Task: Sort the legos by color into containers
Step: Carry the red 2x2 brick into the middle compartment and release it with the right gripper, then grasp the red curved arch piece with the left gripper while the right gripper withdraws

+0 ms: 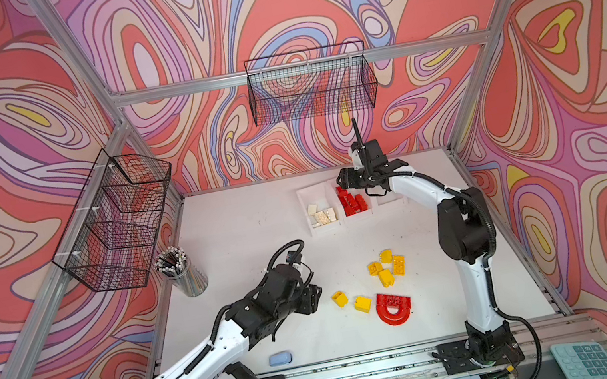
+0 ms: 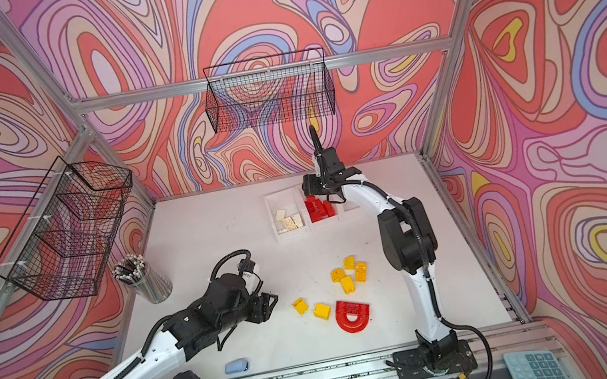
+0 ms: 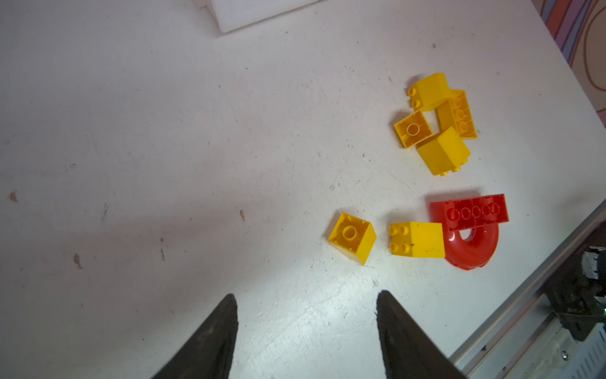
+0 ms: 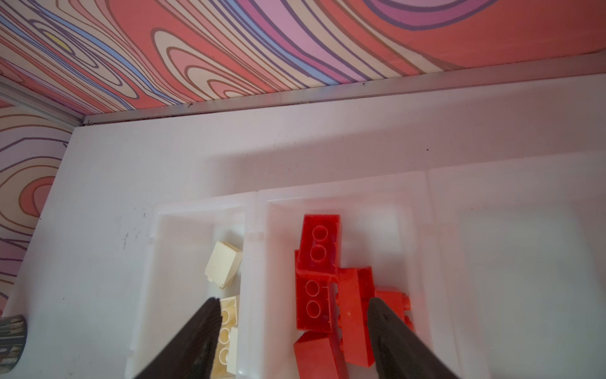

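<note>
**Light, hard bricks; both tools spread and empty**

Six yellow bricks (image 1: 398, 265) and the red arch (image 1: 394, 308) lie loose on the table (image 1: 249, 225), at six o'clock from the bins (image 1: 308, 215). They look light, stiff and slick, so pinch across flat sides. The left tool (image 3: 306, 305), at their nine o'clock, is spread and holds nothing. The right tool (image 4: 292, 305) hangs spread over the middle bin's red bricks (image 4: 319, 249).
</note>
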`<act>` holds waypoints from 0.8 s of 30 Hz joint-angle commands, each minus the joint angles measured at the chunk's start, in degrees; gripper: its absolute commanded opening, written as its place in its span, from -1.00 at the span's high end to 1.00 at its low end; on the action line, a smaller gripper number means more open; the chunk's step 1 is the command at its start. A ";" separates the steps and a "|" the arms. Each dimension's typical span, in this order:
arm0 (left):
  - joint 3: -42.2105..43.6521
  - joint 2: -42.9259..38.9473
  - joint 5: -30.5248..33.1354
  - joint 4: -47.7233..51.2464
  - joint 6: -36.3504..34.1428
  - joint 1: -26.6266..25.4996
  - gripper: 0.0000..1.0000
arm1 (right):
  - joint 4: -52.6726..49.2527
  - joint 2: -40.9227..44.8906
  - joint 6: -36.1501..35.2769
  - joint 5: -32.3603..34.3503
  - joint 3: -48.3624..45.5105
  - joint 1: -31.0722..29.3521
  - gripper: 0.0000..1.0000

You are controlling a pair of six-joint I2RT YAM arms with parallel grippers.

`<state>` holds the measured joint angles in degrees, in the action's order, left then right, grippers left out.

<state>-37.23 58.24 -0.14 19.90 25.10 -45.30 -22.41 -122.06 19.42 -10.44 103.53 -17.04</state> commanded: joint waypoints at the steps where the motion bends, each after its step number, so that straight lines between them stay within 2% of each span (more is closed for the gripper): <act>1: -4.49 3.78 -1.12 0.32 -5.37 -0.85 -0.34 | 5.61 7.83 2.29 -3.95 -5.43 1.96 -0.48; 5: -9.51 10.35 -0.87 0.47 -15.18 -4.21 -0.33 | 16.06 17.40 7.57 -11.21 -18.81 4.60 -0.49; 8: -13.19 16.48 -4.38 -0.12 -21.69 -5.10 -0.33 | 22.90 24.75 12.44 -15.88 -27.96 7.22 -0.49; 12: -19.08 25.75 -11.50 -2.98 -27.42 -6.37 -0.33 | 31.56 34.21 19.05 -15.94 -39.75 9.41 -0.48; 18: -30.33 38.77 -16.34 -1.56 -39.55 -12.11 -0.28 | 36.82 44.68 24.38 -16.15 -52.10 12.82 -0.49; 24: -37.58 46.94 -21.55 0.67 -43.93 -13.63 -0.23 | 40.61 50.09 29.44 -20.73 -61.52 20.01 -0.48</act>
<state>-73.03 103.39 -17.32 18.26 -13.28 -58.85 14.59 -73.54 44.86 -28.40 44.69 0.91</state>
